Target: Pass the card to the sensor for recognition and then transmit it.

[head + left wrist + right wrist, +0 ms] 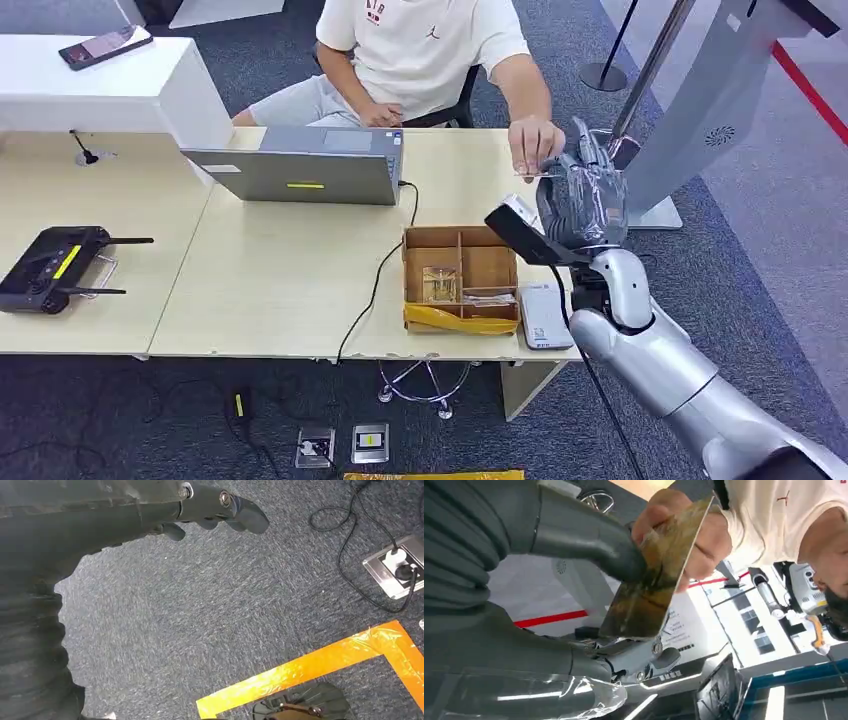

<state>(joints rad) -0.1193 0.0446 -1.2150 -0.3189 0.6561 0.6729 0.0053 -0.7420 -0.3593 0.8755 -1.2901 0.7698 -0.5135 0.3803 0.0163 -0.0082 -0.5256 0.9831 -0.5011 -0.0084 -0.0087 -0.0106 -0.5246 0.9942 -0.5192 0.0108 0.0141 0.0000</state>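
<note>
- Gold-toned card is between the open thumb and fingers of the right hand, raised past the far right corner of the table.
- A person's hand grips the card's other end.
- On the table below sit a white sensor and, just beside it, a compartmented cardboard box.
- Left hand hangs over grey carpet, fingers curled in on nothing.
</note>
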